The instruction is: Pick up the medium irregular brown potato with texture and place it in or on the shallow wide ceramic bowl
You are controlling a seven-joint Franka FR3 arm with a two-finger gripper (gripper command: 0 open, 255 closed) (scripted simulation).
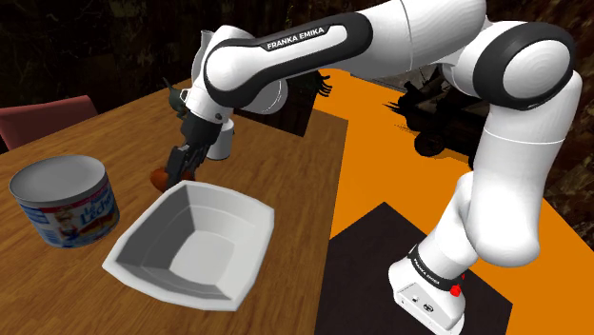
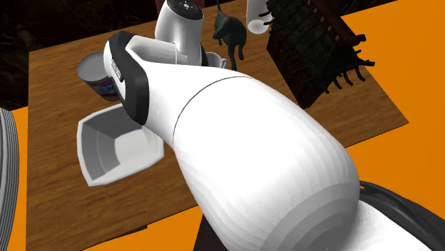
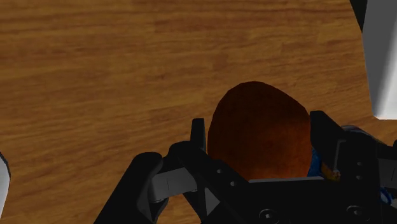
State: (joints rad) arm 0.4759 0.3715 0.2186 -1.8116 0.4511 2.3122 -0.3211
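Here the pincer (image 3: 259, 122) clasps the potato (image 3: 257, 137), its base hidden.

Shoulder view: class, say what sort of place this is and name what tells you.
Probably a dining area in a house: a wooden table, a reddish chair at its far edge, and a white bowl beside a tin on it.

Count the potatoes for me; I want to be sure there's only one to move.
1. The potato is clasped in the gripper, near a corner of the bowl. The arm may hide others.
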